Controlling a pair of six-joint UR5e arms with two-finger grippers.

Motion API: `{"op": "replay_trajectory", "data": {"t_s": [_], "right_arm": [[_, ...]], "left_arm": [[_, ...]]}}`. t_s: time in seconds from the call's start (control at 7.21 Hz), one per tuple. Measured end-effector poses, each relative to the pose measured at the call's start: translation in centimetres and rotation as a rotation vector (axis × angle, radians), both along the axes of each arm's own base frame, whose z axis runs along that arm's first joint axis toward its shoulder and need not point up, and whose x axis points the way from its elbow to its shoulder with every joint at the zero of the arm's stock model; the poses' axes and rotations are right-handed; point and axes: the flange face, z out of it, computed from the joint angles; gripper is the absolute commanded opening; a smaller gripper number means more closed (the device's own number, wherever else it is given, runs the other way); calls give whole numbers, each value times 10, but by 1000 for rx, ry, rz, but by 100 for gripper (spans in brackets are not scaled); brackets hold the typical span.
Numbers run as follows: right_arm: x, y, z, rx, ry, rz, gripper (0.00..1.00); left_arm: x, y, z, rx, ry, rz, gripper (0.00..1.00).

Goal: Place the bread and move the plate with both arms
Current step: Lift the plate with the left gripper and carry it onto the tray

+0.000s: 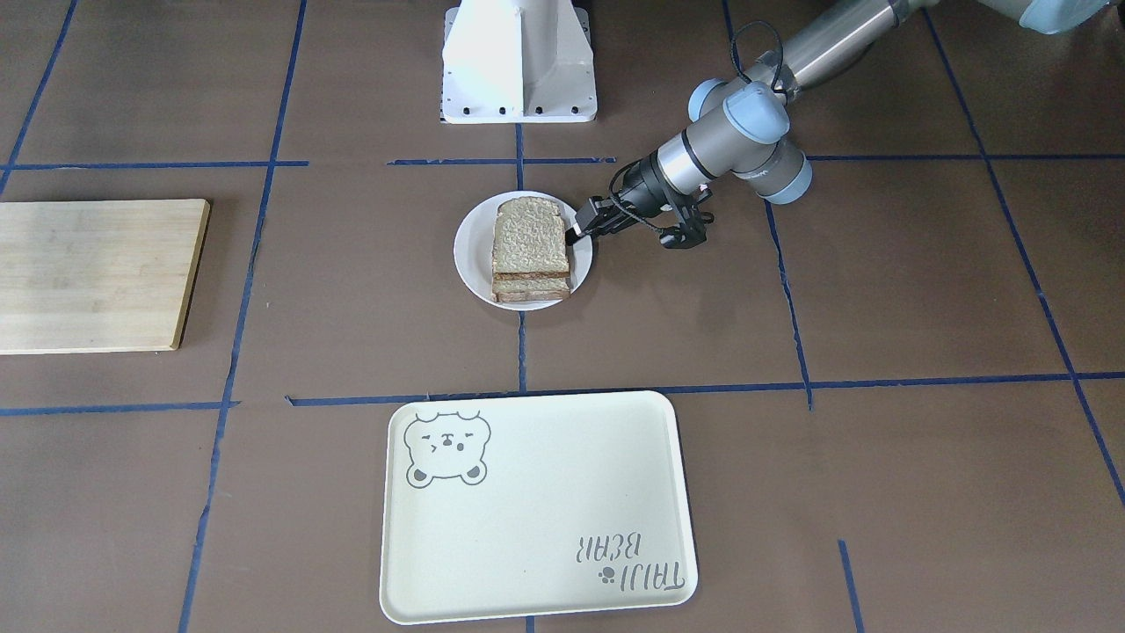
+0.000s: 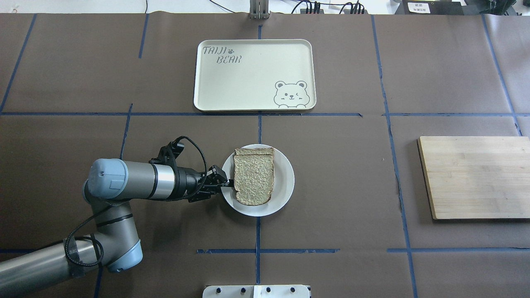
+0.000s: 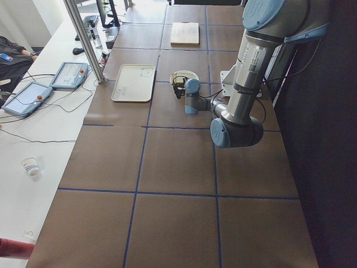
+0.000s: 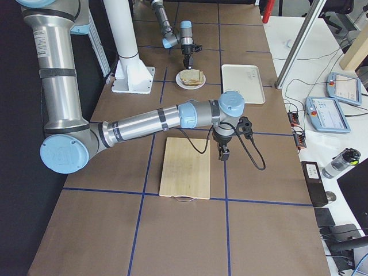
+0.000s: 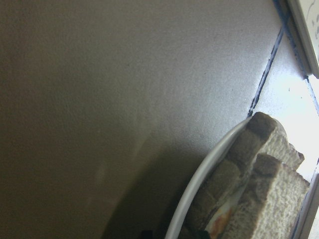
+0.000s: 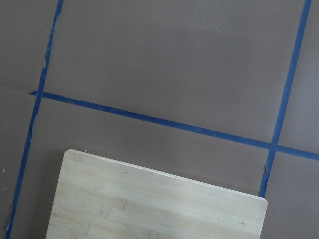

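A bread slice (image 1: 529, 236) with a domed top and dark crust lies on top of a stacked sandwich on the small white plate (image 1: 470, 255). Bread (image 2: 253, 178) and plate (image 2: 285, 182) also show in the overhead view. My left gripper (image 2: 225, 184) lies low at the plate's rim on the robot's left side, and is partly open and closing. The left wrist view shows the rim (image 5: 209, 174) and crusts (image 5: 249, 149) close up. My right gripper (image 4: 222, 154) shows only in the exterior right view, above the table by the cutting board; I cannot tell its state.
A cream bear tray (image 2: 252, 74) lies beyond the plate, away from the robot. A wooden cutting board (image 2: 476, 176) lies to the robot's right and also shows in the right wrist view (image 6: 149, 199). The white pedestal (image 1: 518, 61) stands at the robot's side.
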Motion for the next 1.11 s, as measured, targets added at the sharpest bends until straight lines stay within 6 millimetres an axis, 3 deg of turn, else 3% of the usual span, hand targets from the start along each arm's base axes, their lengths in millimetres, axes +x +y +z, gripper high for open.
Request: {"op": "replay_trajectory", "data": {"t_s": [0.42, 0.83, 1.11], "right_arm": [[5, 1, 2, -3, 4, 9, 100], [7, 4, 10, -21, 8, 13, 100], [7, 4, 14, -24, 20, 15, 100]], "left_arm": [[-3, 2, -7, 6, 15, 8, 0], [-23, 3, -40, 39, 90, -1, 0], [-35, -8, -48, 51, 116, -32, 0]]}}
